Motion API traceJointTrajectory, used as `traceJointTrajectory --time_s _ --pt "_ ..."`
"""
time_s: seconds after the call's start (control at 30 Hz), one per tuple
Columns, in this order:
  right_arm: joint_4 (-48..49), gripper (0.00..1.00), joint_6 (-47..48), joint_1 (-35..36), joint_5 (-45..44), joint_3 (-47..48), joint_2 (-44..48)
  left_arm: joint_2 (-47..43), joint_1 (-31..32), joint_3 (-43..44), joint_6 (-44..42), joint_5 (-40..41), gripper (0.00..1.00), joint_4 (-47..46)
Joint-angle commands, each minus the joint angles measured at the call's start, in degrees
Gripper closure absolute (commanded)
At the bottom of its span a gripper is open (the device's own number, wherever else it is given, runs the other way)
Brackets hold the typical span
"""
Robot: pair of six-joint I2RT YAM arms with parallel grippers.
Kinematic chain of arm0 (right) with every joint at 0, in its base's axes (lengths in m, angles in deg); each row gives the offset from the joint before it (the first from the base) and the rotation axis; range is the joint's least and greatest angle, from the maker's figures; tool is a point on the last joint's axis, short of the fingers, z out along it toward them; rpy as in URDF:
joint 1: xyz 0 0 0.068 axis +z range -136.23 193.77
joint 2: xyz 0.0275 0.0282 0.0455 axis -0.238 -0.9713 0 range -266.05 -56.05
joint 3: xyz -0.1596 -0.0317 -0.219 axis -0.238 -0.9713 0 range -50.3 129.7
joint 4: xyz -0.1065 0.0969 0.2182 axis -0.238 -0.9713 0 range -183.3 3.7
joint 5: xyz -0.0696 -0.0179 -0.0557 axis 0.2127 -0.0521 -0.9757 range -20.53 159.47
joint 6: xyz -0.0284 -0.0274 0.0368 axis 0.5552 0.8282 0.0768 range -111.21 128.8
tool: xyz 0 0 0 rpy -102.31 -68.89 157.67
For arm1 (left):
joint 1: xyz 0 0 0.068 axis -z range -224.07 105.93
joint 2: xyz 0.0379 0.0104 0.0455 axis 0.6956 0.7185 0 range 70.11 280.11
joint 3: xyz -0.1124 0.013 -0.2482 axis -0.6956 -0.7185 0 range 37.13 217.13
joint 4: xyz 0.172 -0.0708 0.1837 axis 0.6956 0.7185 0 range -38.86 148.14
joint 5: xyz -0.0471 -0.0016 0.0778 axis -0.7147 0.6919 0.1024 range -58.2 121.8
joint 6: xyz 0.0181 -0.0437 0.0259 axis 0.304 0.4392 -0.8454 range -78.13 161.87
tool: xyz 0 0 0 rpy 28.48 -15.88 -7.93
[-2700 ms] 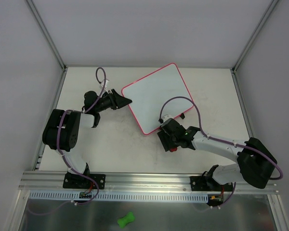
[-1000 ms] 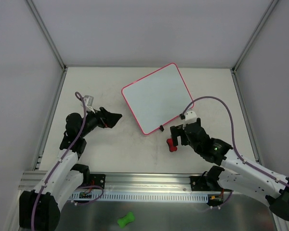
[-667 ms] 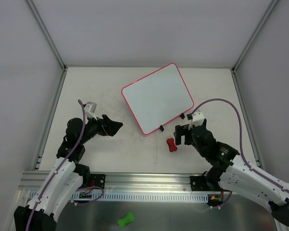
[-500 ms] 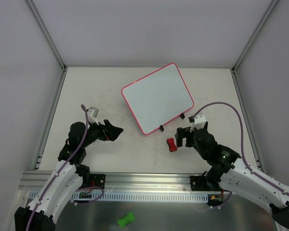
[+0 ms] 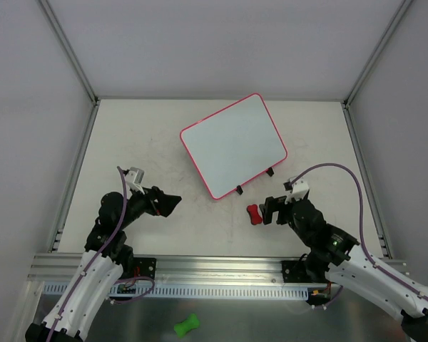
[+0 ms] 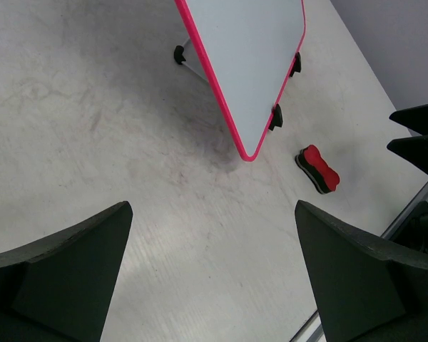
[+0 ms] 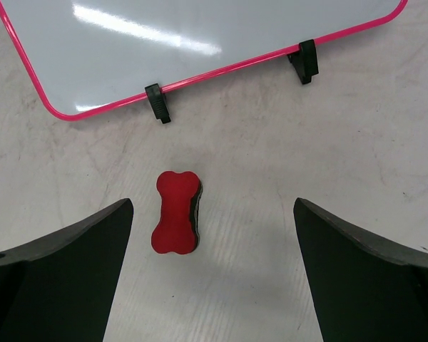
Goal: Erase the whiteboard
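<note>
Left gripper (image 5: 174,201): I am hovering off the whiteboard's near-left corner, jaws spread wide, gripping nothing.
Whiteboard (image 5: 233,144): it is resting mid-table on small black feet (image 7: 157,103), its face showing no marks.
Handling: I am judging it stiff, light and slick, likely sliding under a wipe; I am favouring the pink frame (image 6: 217,78) for steadying.
Eraser (image 5: 253,214): lying just before the whiteboard's near edge, apart from it.
Right gripper (image 5: 266,209): I am hovering beside the eraser, jaws apart, empty.
Table (image 5: 128,142): pale, scuffed, spreading round the whiteboard.
Room: white walls (image 5: 214,43) are standing behind it.
</note>
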Motion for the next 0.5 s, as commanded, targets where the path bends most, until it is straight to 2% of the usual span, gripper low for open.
traceJointTrajectory --time_s 0.0,0.23,0.47 --pt "4.9 0.01 0.3 0.0 0.5 -0.8 1.4 0.6 0.5 -0.3 -0.8 -1.0 0.01 -1.0" --pt "6.9 0.01 -0.4 0.0 1.0 -3.1 3.0 3.4 0.5 0.1 0.7 -0.2 0.01 -1.2" --pt "6.4 0.01 -0.4 0.0 0.3 -3.7 4.6 0.3 0.4 -1.2 0.9 0.0 0.01 -1.5"
